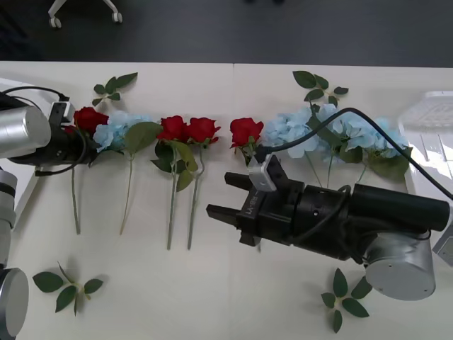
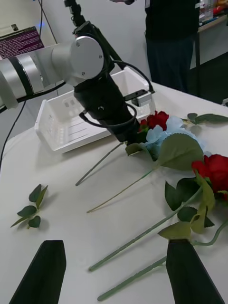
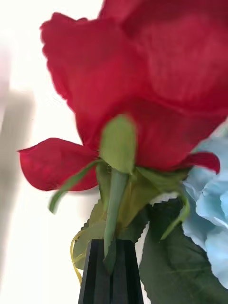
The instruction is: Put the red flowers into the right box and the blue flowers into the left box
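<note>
Black fingers of the left gripper (image 3: 110, 273) pinch the stem just under the leftmost deep-red artificial rose (image 1: 90, 118), apparently still on the white table (image 1: 212, 297) beside a pale-blue hydrangea cluster (image 1: 113, 131). The right gripper (image 1: 228, 196) hovers spread near the middle roses (image 1: 187, 129). A white slotted plastic basket (image 2: 61, 118) sits behind the left arm.

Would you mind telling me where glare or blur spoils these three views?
Front view: glare washes out the right box. Left wrist view: the red rose sits so close that its petals blur, and the background is blown out white. Right wrist view: evenly lit and mostly sharp, soft shadows under the stems.
</note>
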Motion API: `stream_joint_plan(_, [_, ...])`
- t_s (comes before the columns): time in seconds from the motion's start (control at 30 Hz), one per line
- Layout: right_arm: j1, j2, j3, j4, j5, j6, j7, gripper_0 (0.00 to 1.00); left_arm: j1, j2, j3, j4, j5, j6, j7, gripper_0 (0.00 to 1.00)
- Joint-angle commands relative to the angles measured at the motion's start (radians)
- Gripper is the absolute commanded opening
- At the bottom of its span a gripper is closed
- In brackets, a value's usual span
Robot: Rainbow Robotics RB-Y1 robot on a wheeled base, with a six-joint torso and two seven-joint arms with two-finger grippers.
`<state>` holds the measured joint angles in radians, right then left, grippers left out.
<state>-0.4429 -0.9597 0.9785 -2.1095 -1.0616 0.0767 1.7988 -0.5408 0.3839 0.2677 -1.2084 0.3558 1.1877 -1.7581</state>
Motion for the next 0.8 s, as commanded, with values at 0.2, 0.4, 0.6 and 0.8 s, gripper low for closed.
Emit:
stream_joint_plan(0.2, [-0.016,0.098,0.023,0.033,0.058,-0.012,-0.013,0.62,0.062,0.018,0.131,-0.263,0.215,0.105,-0.06,0.0])
stream_joint_plan(0.4, [-0.017,0.107,0.069,0.034,0.078,-0.012,-0.003,0.62,0.15,0.05,0.146,-0.445,0.417,0.138,-0.07,0.0])
stream_joint_plan(0.6, [-0.017,0.111,0.083,0.033,0.089,-0.012,0.001,0.62,0.234,0.047,0.176,-0.579,0.604,0.138,-0.172,0.0])
stream_joint_plan(0.8, [-0.017,0.116,0.083,0.033,0.094,-0.012,0.001,0.62,0.278,0.047,0.237,-0.612,0.873,0.178,-0.331,0.0])
